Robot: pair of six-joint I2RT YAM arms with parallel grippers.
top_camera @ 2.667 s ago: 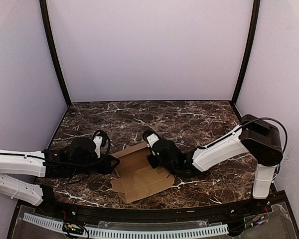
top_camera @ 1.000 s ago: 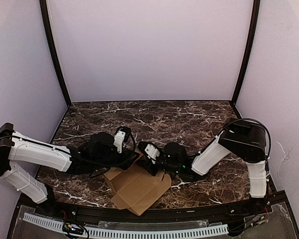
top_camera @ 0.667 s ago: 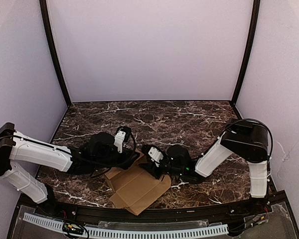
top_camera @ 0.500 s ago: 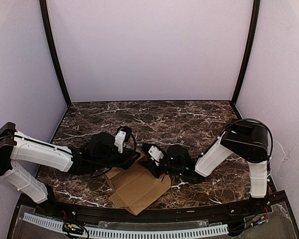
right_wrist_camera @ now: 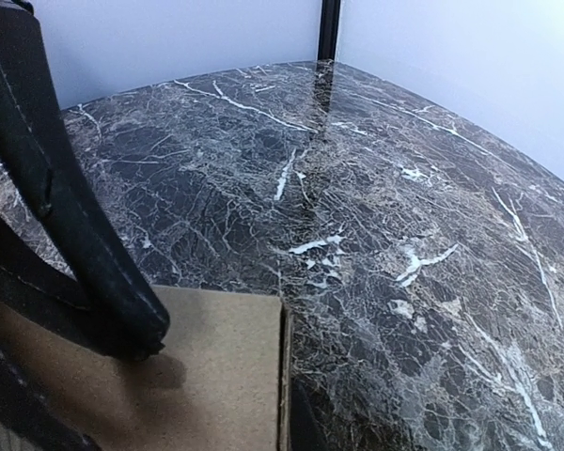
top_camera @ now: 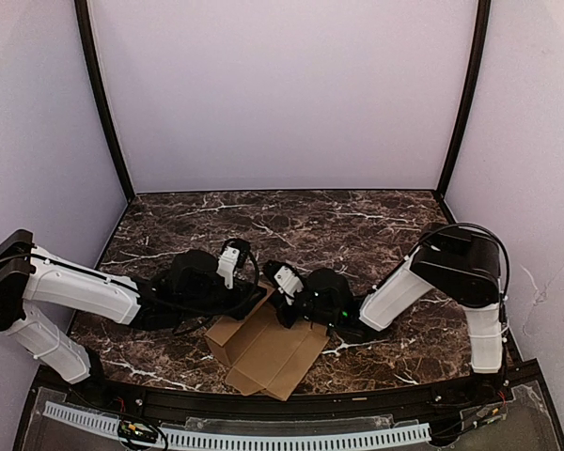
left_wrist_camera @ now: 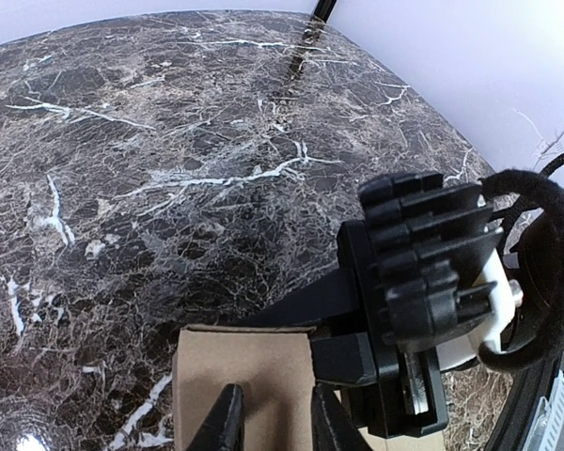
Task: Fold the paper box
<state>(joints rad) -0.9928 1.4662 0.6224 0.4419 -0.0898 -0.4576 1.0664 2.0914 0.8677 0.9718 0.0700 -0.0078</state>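
The paper box (top_camera: 268, 352) is a partly folded brown cardboard sheet with creases, lying near the table's front edge. Both grippers meet at its far edge. My left gripper (top_camera: 252, 303) is low over a flap; in the left wrist view its two fingertips (left_wrist_camera: 227, 427) stand a little apart against the flap's face (left_wrist_camera: 244, 371). My right gripper (top_camera: 284, 315) faces it from the right, and its black body (left_wrist_camera: 414, 282) fills much of the right side of that view. In the right wrist view one finger (right_wrist_camera: 85, 254) touches the cardboard (right_wrist_camera: 207, 376). Its other finger is mostly out of frame.
The dark marble table (top_camera: 357, 235) extends behind and to both sides of the sheet. Lilac walls with black corner posts (top_camera: 103, 103) close in the back and sides. A perforated white rail (top_camera: 263, 437) runs along the front.
The sheet has slid and turned to the right, its near corner now further right. The right gripper has shifted slightly down and left. The left arm has moved to the right.
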